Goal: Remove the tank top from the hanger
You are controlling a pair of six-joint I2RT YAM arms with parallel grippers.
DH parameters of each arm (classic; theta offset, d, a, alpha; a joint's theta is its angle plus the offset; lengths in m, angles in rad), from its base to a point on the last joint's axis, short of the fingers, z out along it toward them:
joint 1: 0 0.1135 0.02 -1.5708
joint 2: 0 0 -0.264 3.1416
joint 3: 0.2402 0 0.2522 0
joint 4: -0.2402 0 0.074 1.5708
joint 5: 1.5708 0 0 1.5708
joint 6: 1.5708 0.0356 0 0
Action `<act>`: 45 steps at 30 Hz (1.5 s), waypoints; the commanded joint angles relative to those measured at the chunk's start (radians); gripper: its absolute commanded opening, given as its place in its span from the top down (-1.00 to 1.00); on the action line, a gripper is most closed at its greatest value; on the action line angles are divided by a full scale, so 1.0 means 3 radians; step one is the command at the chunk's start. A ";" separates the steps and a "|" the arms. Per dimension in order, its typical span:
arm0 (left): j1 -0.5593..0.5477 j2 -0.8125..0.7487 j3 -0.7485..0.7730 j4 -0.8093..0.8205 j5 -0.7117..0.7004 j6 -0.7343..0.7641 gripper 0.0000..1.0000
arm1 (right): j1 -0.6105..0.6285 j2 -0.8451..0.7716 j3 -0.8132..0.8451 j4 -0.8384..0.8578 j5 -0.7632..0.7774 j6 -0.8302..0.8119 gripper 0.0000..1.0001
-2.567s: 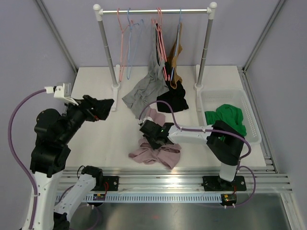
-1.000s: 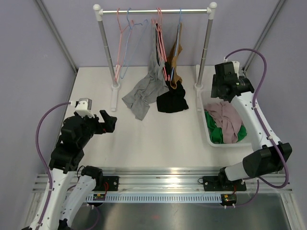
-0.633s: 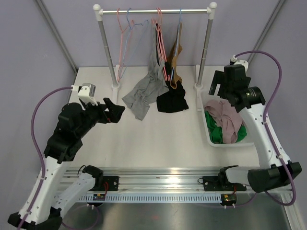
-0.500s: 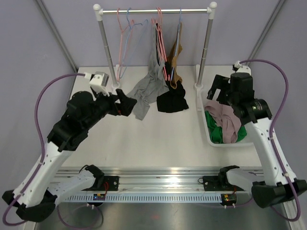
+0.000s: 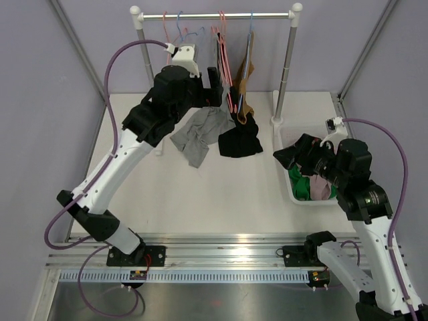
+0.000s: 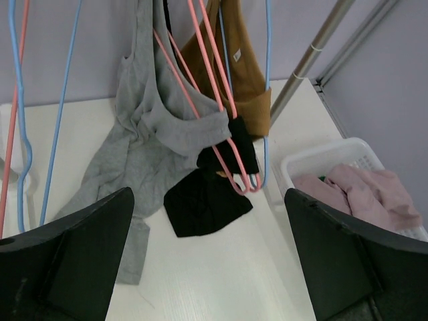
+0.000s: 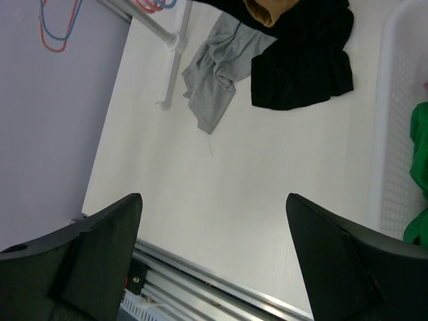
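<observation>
**Grey cloth at 11 o'clock from the left tool**

Spread wide with nothing between its jaws, the left tool is raised close to the rail and looks down along the hanging clothes. In its wrist view the grey tank top lies from 10 to 12 o'clock of the tool's middle. A strap runs straight up at 12 o'clock. The bunched neckline is caught over the lower bar of the pink hanger. The body trails away toward 7 o'clock until its hem rests on the worktop. So the garment's long axis slants from upper right to lower left. The hanger's bars cross it, running down toward 5 o'clock.

A black garment hangs from the same hanger's bottom corner, right at the tool's centre line. A brown garment sits just beyond it at 1 o'clock. Both lie closer to straight ahead than the grey cloth does.

The right tool, also spread and empty, hovers by the basket, well apart from the rail. The left arm is clearly the nearer one.

My judgement is that the coming move means shifting the left tool toward 11 o'clock. That would let it close on the grey fold where it laps the pink bar, without catching the black piece. The pull would then go off the bar's open end rather than straight down.
</observation>
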 commanded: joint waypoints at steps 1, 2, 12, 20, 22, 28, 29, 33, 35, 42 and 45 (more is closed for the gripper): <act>-0.0005 0.0420 0.0517 0.0135 -0.0375 0.0158 -0.98 | -0.0008 -0.0219 -0.0081 0.0078 -0.0300 0.0079 -0.91; 0.0010 0.0518 0.0645 0.0099 -0.0366 0.0189 -0.98 | -0.0008 -0.0255 -0.0096 0.0012 -0.0274 0.0068 -0.91; 0.0342 0.1219 0.1332 0.0181 -0.0101 0.0194 -0.86 | -0.0008 -0.0726 -0.0173 -0.0085 -0.0402 0.0038 -0.96; 0.0450 0.1546 0.1587 0.0206 0.0207 0.0194 -0.64 | -0.0008 -0.0747 -0.0107 -0.0157 -0.0499 0.0012 -0.95; 0.0460 0.1567 0.1567 0.0247 0.0258 0.0148 -0.63 | -0.0008 -0.0726 -0.0091 -0.0162 -0.0499 -0.0003 -0.95; 0.0486 0.1669 0.1562 0.0304 0.0376 0.0072 -0.57 | -0.0008 -0.0670 -0.0081 -0.0172 -0.0519 -0.0049 -0.94; 0.0486 0.1685 0.1567 0.0299 0.0381 0.0071 -0.54 | -0.0008 -0.0665 -0.0081 -0.0177 -0.0519 -0.0059 -0.93; 0.0491 0.1746 0.1572 0.0268 0.0314 0.0087 -0.26 | -0.0008 -0.0675 -0.0081 -0.0183 -0.0514 -0.0075 -0.93; 0.0491 0.1767 0.1582 0.0258 0.0289 0.0102 -0.06 | -0.0008 -0.0675 -0.0081 -0.0183 -0.0519 -0.0085 -0.93; 0.0491 0.1823 0.1639 0.0156 0.0136 0.0184 0.38 | -0.0008 -0.0665 -0.0137 -0.0137 -0.0555 -0.0070 -0.93; 0.0491 0.1777 0.1659 0.0150 0.0105 0.0209 0.63 | -0.0008 -0.0660 -0.0163 -0.0121 -0.0555 -0.0090 -0.92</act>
